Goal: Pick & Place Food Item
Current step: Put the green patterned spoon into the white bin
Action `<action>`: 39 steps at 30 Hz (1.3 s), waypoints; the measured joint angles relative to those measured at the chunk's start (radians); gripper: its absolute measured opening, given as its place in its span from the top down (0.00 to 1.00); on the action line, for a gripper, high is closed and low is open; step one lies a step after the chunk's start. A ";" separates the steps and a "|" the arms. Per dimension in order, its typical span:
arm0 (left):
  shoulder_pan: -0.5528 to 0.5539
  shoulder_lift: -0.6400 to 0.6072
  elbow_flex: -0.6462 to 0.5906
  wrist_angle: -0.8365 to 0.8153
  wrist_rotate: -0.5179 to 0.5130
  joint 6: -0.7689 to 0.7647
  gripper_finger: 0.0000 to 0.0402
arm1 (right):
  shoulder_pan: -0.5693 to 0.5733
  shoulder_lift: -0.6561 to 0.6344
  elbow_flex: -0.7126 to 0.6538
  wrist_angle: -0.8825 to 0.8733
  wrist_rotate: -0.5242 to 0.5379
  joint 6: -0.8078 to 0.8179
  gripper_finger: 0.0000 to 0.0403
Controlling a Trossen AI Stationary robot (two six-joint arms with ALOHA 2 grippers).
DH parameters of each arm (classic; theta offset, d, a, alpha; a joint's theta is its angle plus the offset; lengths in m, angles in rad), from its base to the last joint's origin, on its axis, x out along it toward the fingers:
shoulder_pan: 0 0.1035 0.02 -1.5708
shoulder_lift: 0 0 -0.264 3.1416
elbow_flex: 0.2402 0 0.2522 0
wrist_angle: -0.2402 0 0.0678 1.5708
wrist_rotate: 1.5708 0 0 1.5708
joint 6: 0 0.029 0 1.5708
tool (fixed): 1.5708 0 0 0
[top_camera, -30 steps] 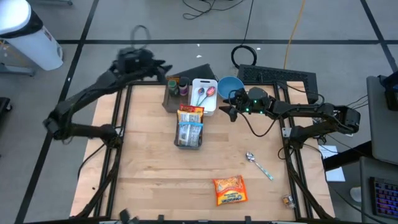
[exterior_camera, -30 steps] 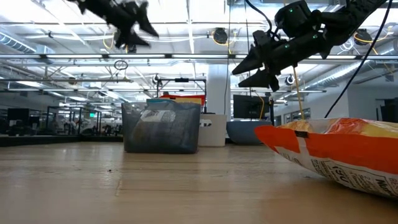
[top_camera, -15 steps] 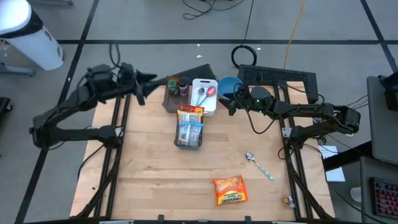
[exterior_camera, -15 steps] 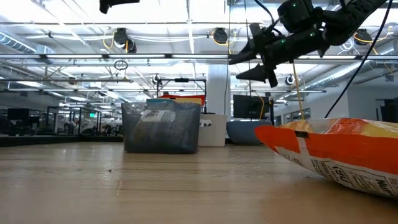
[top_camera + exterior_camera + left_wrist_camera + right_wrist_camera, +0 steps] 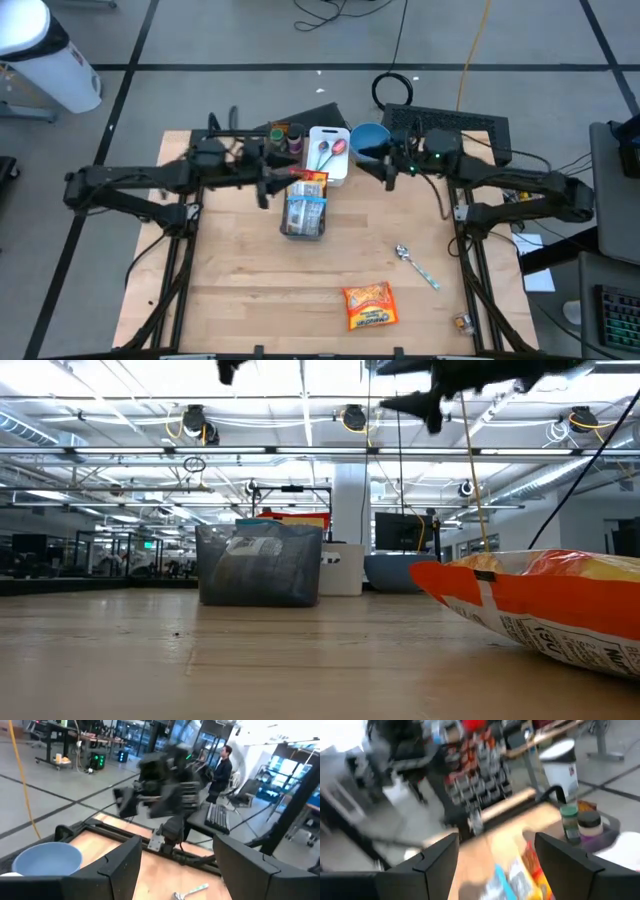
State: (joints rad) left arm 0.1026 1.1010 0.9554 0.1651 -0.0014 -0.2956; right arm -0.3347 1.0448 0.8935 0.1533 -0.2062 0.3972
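Note:
An orange snack bag [image 5: 368, 305] lies flat on the wooden table near its front edge; it fills the right of the low view [image 5: 540, 605]. A grey mesh basket [image 5: 304, 208] holding snack packets stands mid-table. My left gripper [image 5: 268, 180] hovers open, high above the table, just left of the basket. My right gripper [image 5: 385, 168] hovers open near the blue bowl [image 5: 370, 138], also high up. Both point level toward each other, with nothing between their fingers in the wrist views [image 5: 177, 865] [image 5: 495, 865].
A white tray [image 5: 328, 165] with spoons and a grey holder with jars [image 5: 284, 138] stand at the far edge beside the bowl. A loose spoon [image 5: 416, 266] lies right of centre. A keyboard [image 5: 450, 122] sits to the right of the table. A person [image 5: 220, 770] stands in the room.
My left gripper has swung from beyond the table's far left corner toward the front, and now hangs over the table beside the basket. My right gripper has risen and levelled out near the blue bowl. Both stay open. Nothing on the table has moved.

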 joint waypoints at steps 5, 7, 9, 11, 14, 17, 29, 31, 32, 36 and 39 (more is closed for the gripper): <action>0.027 0.110 0.001 0.189 0.031 -0.133 0.36 | 0.100 -0.050 0.252 -0.548 0.096 -0.169 0.37; 0.035 0.150 0.001 0.261 0.082 -0.156 0.36 | 0.154 -0.046 0.353 -0.745 0.134 -0.198 0.37; 0.031 0.183 0.001 0.339 0.113 -0.162 0.36 | 0.216 -0.036 0.443 -0.923 0.168 -0.195 0.37; 0.024 0.193 0.001 0.380 0.112 -0.184 0.36 | 0.288 -0.027 0.511 -1.078 0.209 -0.155 0.37; 0.015 0.196 0.002 0.385 0.078 -0.206 0.36 | 0.410 -0.013 0.560 -1.284 0.272 -0.038 0.37; 0.001 0.186 0.002 0.371 0.044 -0.208 0.36 | 0.546 -0.003 0.543 -1.449 0.310 0.121 0.37; -0.184 0.188 0.141 0.148 -0.246 -0.154 0.36 | 0.987 -0.001 0.075 -1.196 0.543 0.573 0.37; -0.206 0.188 0.150 0.149 -0.276 -0.153 0.36 | 1.018 -0.001 -0.003 -1.115 0.548 0.638 0.37; -0.215 0.188 0.151 0.150 -0.292 -0.153 0.36 | 1.029 -0.002 -0.041 -1.076 0.548 0.664 0.37; -0.241 0.187 0.151 0.142 -0.331 -0.157 0.36 | 1.047 -0.002 -0.178 -0.940 0.546 0.771 0.37; -0.249 0.187 0.151 0.124 -0.343 -0.172 0.36 | 1.050 -0.001 -0.269 -0.857 0.546 0.863 0.37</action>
State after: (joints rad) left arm -0.1467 1.2881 1.1061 0.2894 -0.3444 -0.4672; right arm 0.7155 1.0435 0.6242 -0.7039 0.3395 1.2601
